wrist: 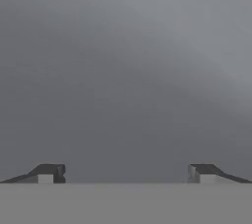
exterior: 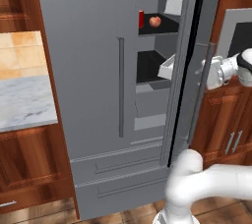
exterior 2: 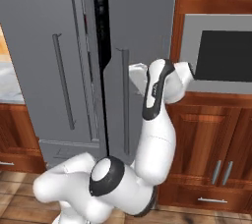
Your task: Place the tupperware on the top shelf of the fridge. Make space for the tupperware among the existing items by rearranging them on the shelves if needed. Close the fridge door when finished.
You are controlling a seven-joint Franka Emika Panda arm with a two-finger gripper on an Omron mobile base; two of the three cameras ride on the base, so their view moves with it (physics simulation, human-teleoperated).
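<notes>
Far to the left of the jaws lies the marble counter point(exterior: 24, 100), then the fridge point(exterior: 88, 70) with its left door shut. Through the gap, left of the jaws and higher, the top shelf point(exterior: 157, 31) carries a red can point(exterior: 141, 19) and an apple point(exterior: 155, 21). You can't make out the tupperware there. The jaws stand wide and empty, fingertips point(wrist: 49, 171) facing the right door point(exterior: 189, 95) beside its handle point(exterior: 202, 90). That looks like the door-closing step, so push squarely, clear of the handle. To the right stands a wall oven point(exterior 2: 226, 56).
</notes>
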